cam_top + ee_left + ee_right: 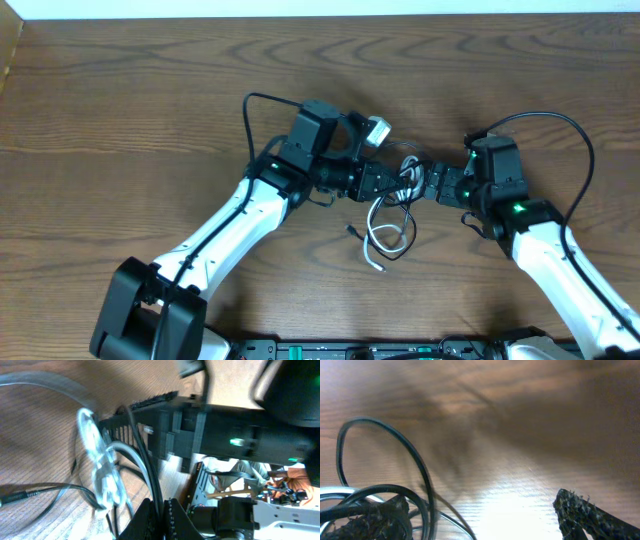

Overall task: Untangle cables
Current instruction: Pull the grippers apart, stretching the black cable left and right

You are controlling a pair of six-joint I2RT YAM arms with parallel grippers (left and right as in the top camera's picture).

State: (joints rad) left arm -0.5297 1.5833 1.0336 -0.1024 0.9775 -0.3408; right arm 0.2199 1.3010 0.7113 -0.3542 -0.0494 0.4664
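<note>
Overhead, my two arms meet above the middle of the wooden table, wrists angled toward each other, and the tangle sits right where they meet. My left claw and my right claw are just beside one another, tips nearly facing. From that spot the white cable drops toward my base in a couple of loose loops that lie on the wood, its pale end nearest me. The black cable loops through and around the white one, crossing it in several places. A small dark plug end pokes out on the left of the bundle.

From the left wrist, my left claw is clenched tight. Its fingers are pressed together and the black cable runs straight down into the seam between them, so I am pinching that strand. The white cable shows there as a blurred oval loop to the left of the black strand. My right arm fills the frame beyond, a green light on it.

From the right wrist, my right claw is released, its fingers spread wide with bare wood between them. One finger sits at the lower left beside the bundle, where black loops arch up off the table over a sliver of white. Whether that finger touches the cables I cannot tell.
</note>
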